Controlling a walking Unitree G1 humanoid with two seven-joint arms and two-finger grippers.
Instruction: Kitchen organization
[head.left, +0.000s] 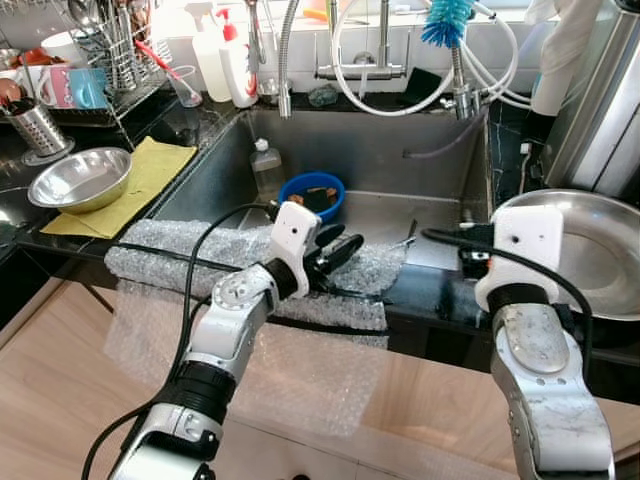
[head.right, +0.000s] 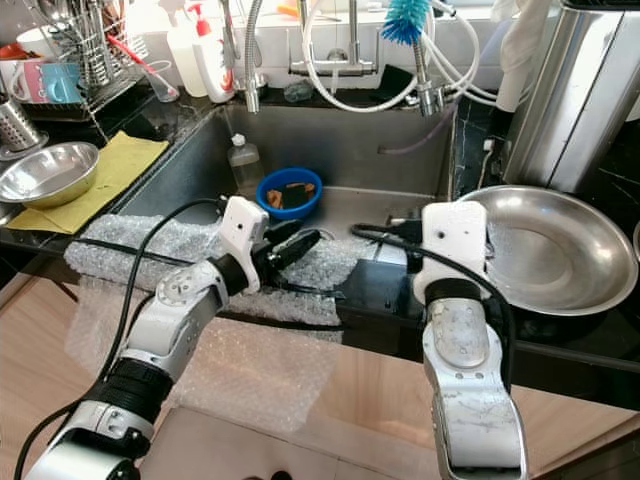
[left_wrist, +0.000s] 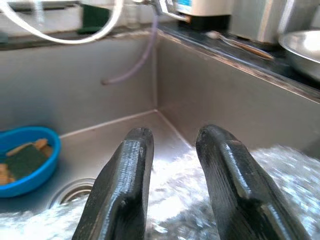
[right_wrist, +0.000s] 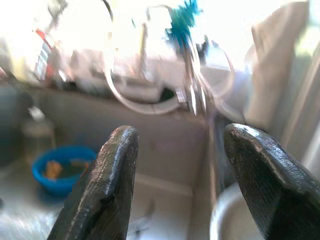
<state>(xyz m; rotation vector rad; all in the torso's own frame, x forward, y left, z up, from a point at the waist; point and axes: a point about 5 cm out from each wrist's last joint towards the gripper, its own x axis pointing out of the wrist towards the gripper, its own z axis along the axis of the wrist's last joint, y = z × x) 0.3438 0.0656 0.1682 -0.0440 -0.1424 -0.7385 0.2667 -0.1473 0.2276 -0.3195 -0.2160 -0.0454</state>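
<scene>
Bubble wrap (head.left: 200, 262), draped over the sink (head.left: 400, 160) front edge at frame centre, is judged light, limp, slippery, best pinched at its edge; left gripper (head.left: 335, 250) and right gripper (right_wrist: 182, 185) are held parted, empty.

A clear bubble wrap sheet (head.left: 250, 300) drapes over the sink's front edge (head.left: 440, 290) — crumpled on top, hanging down the cabinet.

Right wrist view blurred, glare-washed | right hand (right_wrist: 175, 185) fingertips fully inside frame | steel pan (head.left: 590, 245) cropped at edge, partly behind right arm | blue bowl (head.right: 289, 193) contents unclear
</scene>
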